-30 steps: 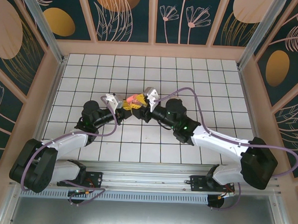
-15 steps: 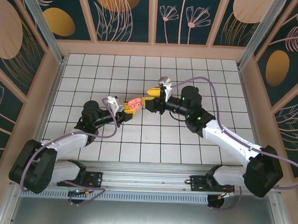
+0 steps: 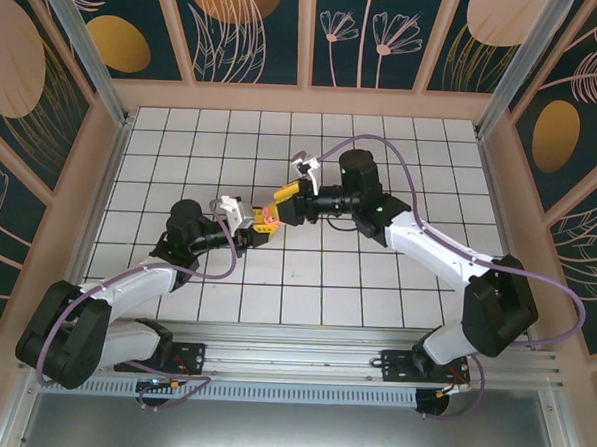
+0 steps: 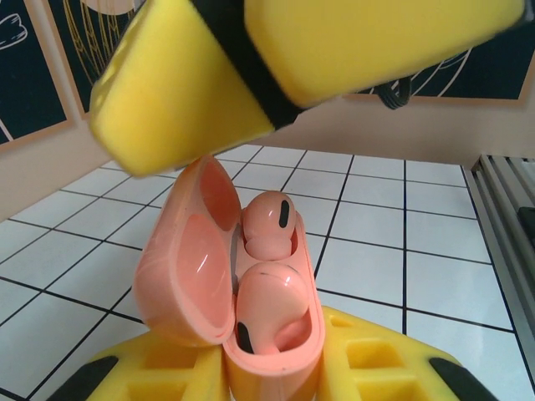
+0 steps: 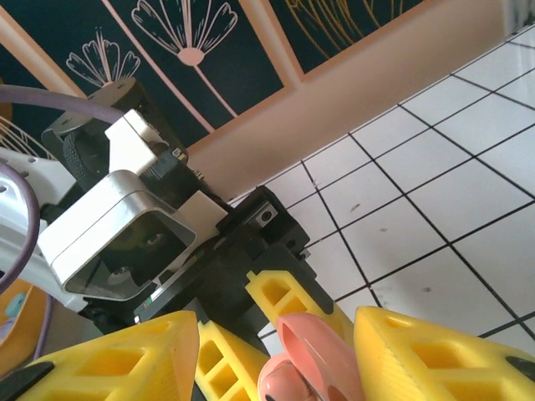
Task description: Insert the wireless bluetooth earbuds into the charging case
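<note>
The salmon-pink charging case stands upright with its lid swung open to the left. My left gripper is shut on its base, yellow fingers on both sides. Both pale pink earbuds sit inside the case, one at the back and one in front. In the top view the case is at mid-table in the left gripper. My right gripper hovers over it, open. In the right wrist view its fingers straddle the lid with a gap on the left only.
White gridded table with pink-framed dark walls on three sides. The left wrist's camera housing sits close behind the case in the right wrist view. The right arm's purple cable arches over the far middle tiles.
The right gripper pulled back from the case to the right, then swung round and came in over it from the right. The left gripper kept hold of the case.
</note>
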{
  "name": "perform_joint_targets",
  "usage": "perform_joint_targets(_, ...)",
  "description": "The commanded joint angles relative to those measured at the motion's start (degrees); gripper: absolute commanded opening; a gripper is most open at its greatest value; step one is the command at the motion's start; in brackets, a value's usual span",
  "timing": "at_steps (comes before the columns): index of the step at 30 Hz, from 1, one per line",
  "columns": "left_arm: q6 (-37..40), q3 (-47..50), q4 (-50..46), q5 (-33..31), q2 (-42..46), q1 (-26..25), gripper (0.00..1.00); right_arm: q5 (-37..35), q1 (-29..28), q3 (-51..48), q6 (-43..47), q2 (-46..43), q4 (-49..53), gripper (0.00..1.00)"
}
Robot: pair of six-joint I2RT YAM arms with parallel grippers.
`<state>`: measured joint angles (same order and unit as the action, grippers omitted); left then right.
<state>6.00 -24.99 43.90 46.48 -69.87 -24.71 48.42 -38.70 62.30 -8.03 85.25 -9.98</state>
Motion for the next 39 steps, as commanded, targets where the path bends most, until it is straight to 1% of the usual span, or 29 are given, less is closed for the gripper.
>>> perform_joint_targets(1,1.38,-1.46,-0.13,0.69,1.13,-0.34,0.24,5.62,0.29,2.47,-0.04,0.83,1.76,0.51)
perform_joint_targets(7,1.2,-2.11,-1.6,-1.24,1.22,-0.38,0.24,9.44,0.29,0.75,0.06,-0.58,0.49,0.46)
perform_joint_targets(10,0.91,-2.16,-1.76,-1.66,1.23,-0.39,0.24,9.71,0.29,-0.95,0.29,-2.27,0.38,0.44)
perform_joint_targets(14,0.74,-2.32,-1.87,-1.45,1.16,-0.41,0.24,8.98,0.89,-3.88,-0.41,-4.92,-1.1,0.44)
perform_joint_targets(16,0.72,-2.34,-1.89,-1.14,1.08,-0.51,0.24,7.47,1.63,-5.62,-1.45,-6.33,-2.76,0.45)
perform_joint_targets(17,0.62,-2.34,-1.89,-1.06,1.05,-0.51,0.24,5.63,2.01,-6.16,-2.19,-6.77,-3.01,0.47)
perform_joint_targets(19,0.5,-2.43,-1.98,-0.47,1.18,-0.6,0.24,-0.28,3.19,-6.09,-3.67,-7.07,-1.57,0.5)
perform_joint_targets(22,0.36,-2.5,-1.89,-0.22,1.4,-0.94,0.24,-2.23,4.16,-5.39,-4.44,-5.9,-0.43,0.53)
perform_joint_targets(30,0.32,-3.13,-2.98,-0.43,1.57,-1.41,0.24,6.65,2.73,-0.26,-4.08,0.95,0.15,0.53)
perform_joint_targets(33,0.62,-3.22,-3.76,-1.08,2.21,-1.56,0.24,8.81,1.73,2.11,-2.26,2.82,2.41,0.52)
perform_joint_targets(39,0.9,-3.17,-5.47,-3.2,3.26,-1.59,0.24,12.08,1.08,1.14,-1.06,1.76,1.03,0.49)
